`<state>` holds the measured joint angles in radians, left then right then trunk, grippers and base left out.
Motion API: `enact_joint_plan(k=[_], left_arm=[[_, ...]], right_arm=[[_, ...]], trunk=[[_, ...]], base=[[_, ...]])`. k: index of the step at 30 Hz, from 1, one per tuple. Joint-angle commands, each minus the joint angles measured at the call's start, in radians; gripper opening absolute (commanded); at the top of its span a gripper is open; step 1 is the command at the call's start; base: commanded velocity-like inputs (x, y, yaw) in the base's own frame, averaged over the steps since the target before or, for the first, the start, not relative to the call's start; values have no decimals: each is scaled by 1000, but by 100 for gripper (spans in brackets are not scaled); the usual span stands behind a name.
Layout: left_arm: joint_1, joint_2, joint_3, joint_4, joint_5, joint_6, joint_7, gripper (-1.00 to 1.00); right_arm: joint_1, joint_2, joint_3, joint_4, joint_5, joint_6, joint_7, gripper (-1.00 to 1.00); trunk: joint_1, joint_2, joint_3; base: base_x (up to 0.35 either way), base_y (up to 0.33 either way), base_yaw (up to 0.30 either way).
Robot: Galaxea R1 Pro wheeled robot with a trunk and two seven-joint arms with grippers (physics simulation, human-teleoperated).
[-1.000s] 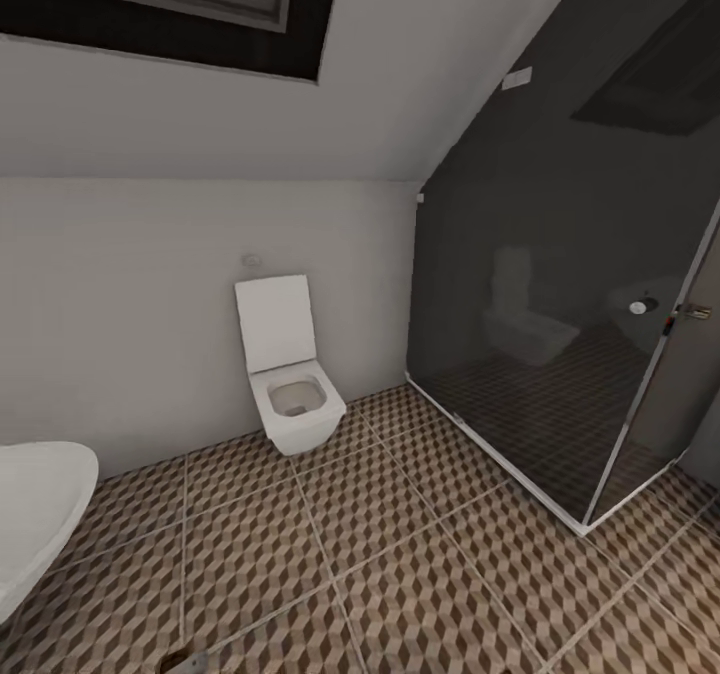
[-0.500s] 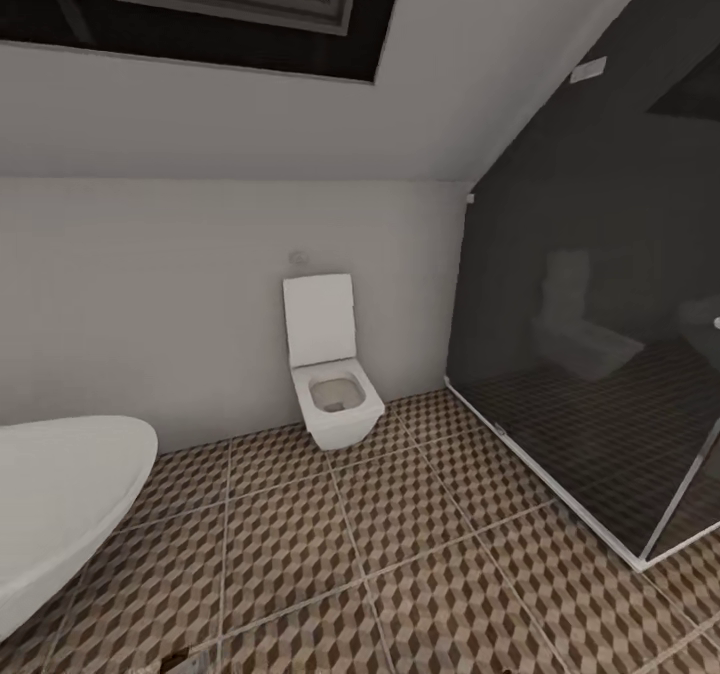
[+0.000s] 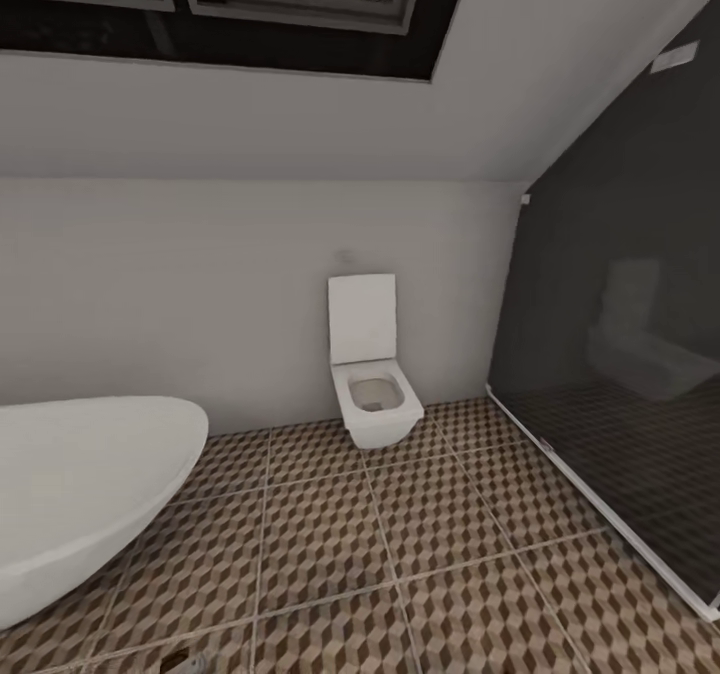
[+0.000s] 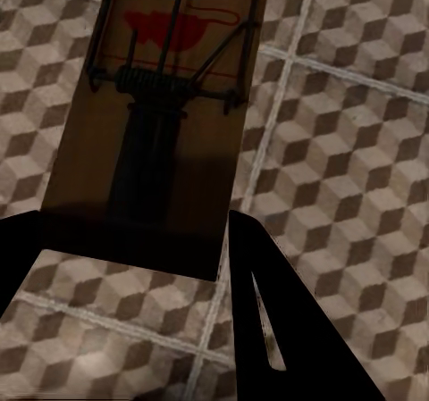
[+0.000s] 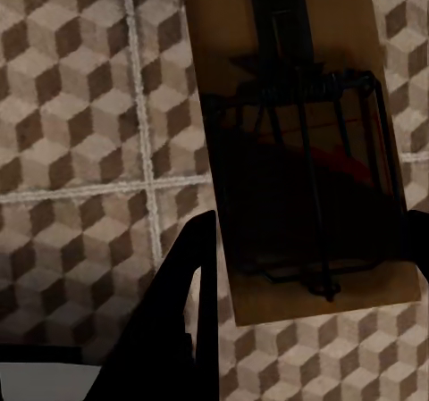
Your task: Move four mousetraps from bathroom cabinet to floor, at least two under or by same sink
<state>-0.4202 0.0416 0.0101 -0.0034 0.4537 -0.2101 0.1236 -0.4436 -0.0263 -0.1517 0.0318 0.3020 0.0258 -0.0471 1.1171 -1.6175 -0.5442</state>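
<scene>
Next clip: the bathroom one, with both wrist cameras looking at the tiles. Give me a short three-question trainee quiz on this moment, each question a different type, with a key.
1. True or false: the left gripper holds a mousetrap above the bathroom floor.
2. Multiple choice: in the head view, what stands between the bathtub and the glass shower enclosure? A) a sink B) a toilet C) a cabinet
3. Fill in: the right gripper is shut on a ____.

Key: 1 true; 2 B; 3 mousetrap.
</scene>
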Motion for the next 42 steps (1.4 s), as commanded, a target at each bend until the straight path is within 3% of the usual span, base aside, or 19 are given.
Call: enact_joint_plan(k=[1,24,42], left_arm=[[-1,0,1,0,-3,-2,2,-100],[-1,-5,1,0,-7,-3,-6,-100],[-1,-35,0,0,-5,-3,-4,-100]], right_arm=[[-1,2,-8,2,8,1,0,-100],[-1,1,-8,2,6,4,-14,-100],[-1,0,-8,2,6,6,-14,-100]], trunk=[[0,-1,-1],[0,-1,-1],[0,-1,-1]], base=[[0,0,284],[0,0,283],[0,0,115]])
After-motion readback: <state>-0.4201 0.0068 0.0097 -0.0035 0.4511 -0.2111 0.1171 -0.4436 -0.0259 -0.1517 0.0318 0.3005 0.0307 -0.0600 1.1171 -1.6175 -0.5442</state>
